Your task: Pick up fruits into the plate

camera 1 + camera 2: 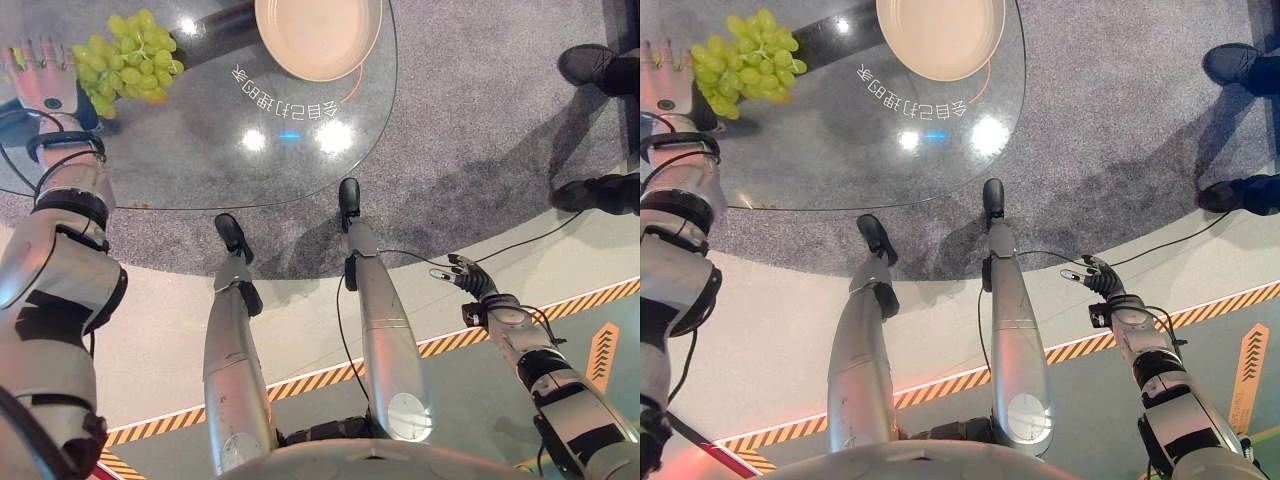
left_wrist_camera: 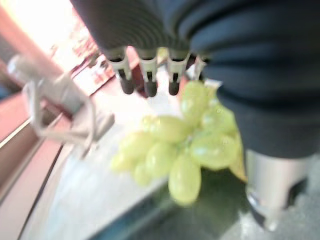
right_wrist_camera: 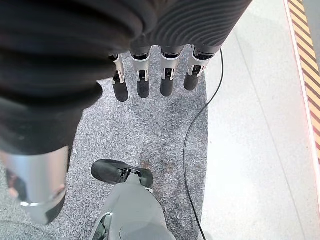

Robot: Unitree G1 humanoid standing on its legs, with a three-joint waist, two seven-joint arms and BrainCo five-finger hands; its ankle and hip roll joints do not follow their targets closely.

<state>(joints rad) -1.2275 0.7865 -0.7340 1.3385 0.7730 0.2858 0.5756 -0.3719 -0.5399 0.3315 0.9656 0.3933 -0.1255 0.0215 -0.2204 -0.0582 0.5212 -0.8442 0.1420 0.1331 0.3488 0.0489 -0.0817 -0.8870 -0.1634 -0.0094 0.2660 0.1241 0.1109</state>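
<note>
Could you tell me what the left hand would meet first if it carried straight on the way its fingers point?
Probably nothing: the left hand lies beside the grapes, fingers pointing past them.

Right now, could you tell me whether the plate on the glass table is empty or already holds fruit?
Empty. The plate shows only its bare beige inside, while the green grapes lie apart on the glass table, beside the left hand.
</note>
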